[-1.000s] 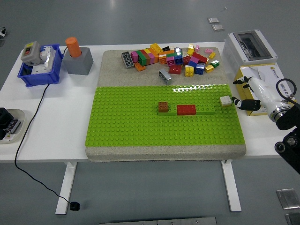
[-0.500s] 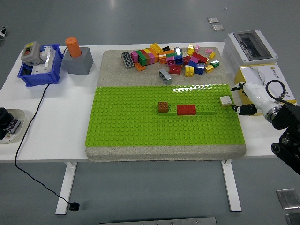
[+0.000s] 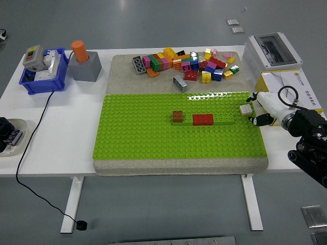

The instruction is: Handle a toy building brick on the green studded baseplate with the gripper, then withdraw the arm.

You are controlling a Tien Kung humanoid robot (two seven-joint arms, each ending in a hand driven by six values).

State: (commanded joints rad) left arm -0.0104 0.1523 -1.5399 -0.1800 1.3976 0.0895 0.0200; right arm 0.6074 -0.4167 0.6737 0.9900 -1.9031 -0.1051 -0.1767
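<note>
The green studded baseplate (image 3: 153, 132) lies on a grey mat at the table's middle. On it stand a brown brick (image 3: 178, 116), a red brick (image 3: 203, 119), a flat green brick (image 3: 224, 119) and a small beige brick (image 3: 246, 109) at the right edge. My right hand (image 3: 254, 108), white with black fingertips, comes in from the right. Its fingers are spread on either side of the beige brick, very close to it, not closed on it. The left arm is out of view.
A pile of loose coloured bricks (image 3: 189, 64) lies on the mat behind the baseplate. A white electrical box (image 3: 271, 51) and a yellow package (image 3: 291, 81) are at the right. A blue bin (image 3: 43, 74) and a grey block with an orange knob (image 3: 83, 64) stand at the left.
My right hand has moved down at the baseplate's right edge, staying next to the beige brick. The bricks have not moved.
</note>
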